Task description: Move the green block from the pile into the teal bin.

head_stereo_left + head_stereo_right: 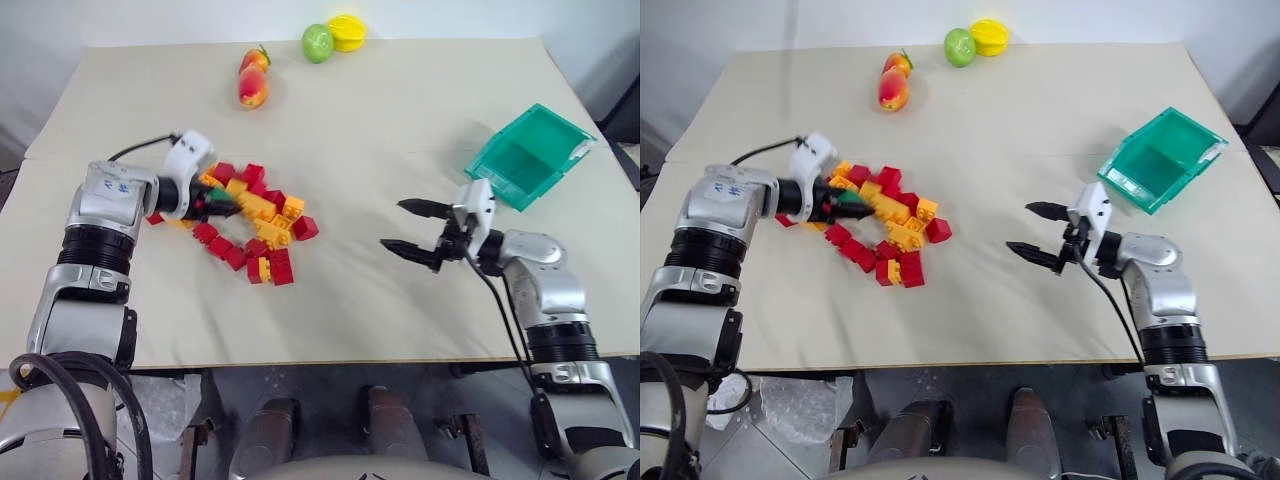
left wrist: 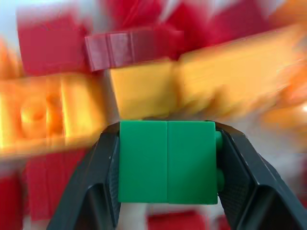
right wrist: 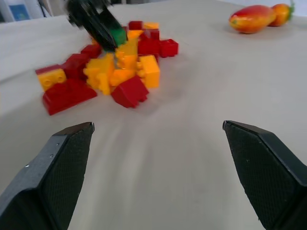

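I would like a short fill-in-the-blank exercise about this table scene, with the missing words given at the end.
1. The left gripper has its fingers on both sides of the ____ block.
2. The right gripper is open and holds ____.
3. The pile consists of red and ____ bricks.
4. The teal bin lies on the robot's ____ side.

Missing words: green; nothing; orange-yellow; right

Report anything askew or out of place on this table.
The teal bin sits askew, turned at an angle near the table's right edge. Bricks of the pile lie scattered, some tipped over. The left gripper pinches the green block.
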Available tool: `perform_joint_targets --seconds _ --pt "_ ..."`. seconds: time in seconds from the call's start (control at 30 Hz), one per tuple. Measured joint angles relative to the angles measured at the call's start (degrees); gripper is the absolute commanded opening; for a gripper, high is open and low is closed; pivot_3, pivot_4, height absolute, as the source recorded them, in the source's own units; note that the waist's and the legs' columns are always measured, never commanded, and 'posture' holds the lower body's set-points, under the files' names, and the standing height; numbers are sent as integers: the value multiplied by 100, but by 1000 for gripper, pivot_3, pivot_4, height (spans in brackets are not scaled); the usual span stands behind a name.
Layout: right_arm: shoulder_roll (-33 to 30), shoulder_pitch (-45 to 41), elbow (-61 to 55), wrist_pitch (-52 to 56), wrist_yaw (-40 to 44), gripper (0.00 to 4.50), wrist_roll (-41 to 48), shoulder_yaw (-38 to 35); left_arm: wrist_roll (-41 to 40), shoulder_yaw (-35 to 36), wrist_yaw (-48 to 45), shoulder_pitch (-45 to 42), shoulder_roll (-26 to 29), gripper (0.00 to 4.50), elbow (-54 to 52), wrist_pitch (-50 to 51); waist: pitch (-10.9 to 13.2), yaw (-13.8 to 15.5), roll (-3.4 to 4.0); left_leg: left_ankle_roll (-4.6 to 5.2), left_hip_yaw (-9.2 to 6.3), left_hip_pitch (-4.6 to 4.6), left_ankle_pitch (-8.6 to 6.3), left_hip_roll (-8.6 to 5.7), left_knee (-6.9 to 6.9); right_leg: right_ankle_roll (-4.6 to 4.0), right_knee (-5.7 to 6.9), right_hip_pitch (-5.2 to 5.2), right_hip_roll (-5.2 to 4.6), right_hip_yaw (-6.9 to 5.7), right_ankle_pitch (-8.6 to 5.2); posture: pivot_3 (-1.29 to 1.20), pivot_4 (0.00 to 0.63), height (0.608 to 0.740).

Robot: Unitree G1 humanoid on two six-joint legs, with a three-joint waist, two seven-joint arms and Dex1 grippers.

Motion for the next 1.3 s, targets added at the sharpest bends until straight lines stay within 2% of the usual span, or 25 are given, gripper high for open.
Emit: perform_joint_targets --seconds 0.1,0.2,0.27,0.3,0.33,0.43,0.6,0.67,0.7,0.77,0.87,1.1,1.17,1.3 --pt "-130 128 -122 2 -19 4500 9 -140 -356 315 -216 101 -182 2174 -785 -310 0 29 0 2 5 0 -3 -2 9 3 0 2 -1 3 2 0 150 740" --pt "-182 183 -157 9 -40 4500 11 -182 -565 342 -341 296 -442 2174 -1138 -550 0 29 0 3 7 0 -4 -3 19 2 8 3 0 3 3 0 150 740" --pt "-361 403 -243 26 -104 4500 17 -357 -668 257 -484 510 -941 2174 -1411 -1027 0 55 0 4 7 1 -4 -3 23 3 8 9 -2 3 4 0 150 740" --pt "-395 430 -254 28 -129 4500 17 -393 -674 185 -531 544 -1064 2174 -1419 -1136 0 83 0 5 8 0 -5 -3 27 6 4 12 -2 2 6 0 150 740" --pt "-495 563 -389 32 -214 4500 29 -543 -650 -116 -670 615 -1497 2174 -1375 -1514 0 131 0 9 12 0 -7 -5 32 9 -5 18 -2 2 11 0 150 740" --pt "-559 676 -602 52 -338 4500 80 -662 -432 -629 -788 681 -2019 2174 -1021 -2115 0 159 0 14 26 2 -10 -15 36 9 -13 23 3 3 17 0 150 740" --pt "-598 979 -775 154 -497 4500 117 -804 -158 -906 -844 655 -2425 2174 -329 -2768 1 116 -1 15 40 8 -10 -10 32 1 -14 23 10 4 22 0 150 740" --pt "-615 1099 -914 184 -574 4500 138 -853 17 -991 -782 533 -2552 2896 90 -3038 1 130 -1 16 39 8 -10 -12 35 2 -13 25 9 4 23 0 150 740" --pt "-618 1189 -1019 205 -607 4500 153 -882 133 -1045 -697 473 -2619 3058 260 -3152 1 154 -2 16 39 8 -11 -12 36 3 -14 26 9 4 23 0 150 740" --pt "-622 1455 -1326 255 -694 4500 194 -969 314 -1117 -597 390 -2768 3697 651 -3335 1 186 -2 21 40 7 -13 -14 38 7 -18 30 9 3 25 0 150 740" --pt "-622 1663 -1548 301 -770 4500 219 -1015 305 -1086 -871 378 -2758 4479 732 -3367 1 182 -2 26 38 6 -16 -14 40 10 -21 30 9 5 27 0 150 740" --pt "-623 1637 -1662 425 -858 4500 226 -1013 256 -942 -1082 266 -2679 4479 693 -3382 1 163 -2 26 34 9 -16 -13 41 11 -19 30 9 7 28 0 150 740" --pt "-698 1630 -1664 495 -816 4500 257 -1012 94 -775 -1240 387 -2416 4479 307 -3320 1 143 -2 26 32 9 -16 -10 39 10 -17 28 9 9 27 0 150 740" --pt "-1098 1697 -1665 644 -609 4500 310 -1072 -418 -171 -1537 855 -1559 4479 -581 -2793 0 99 0 26 29 16 -17 -4 36 10 -17 30 9 12 27 0 150 740"
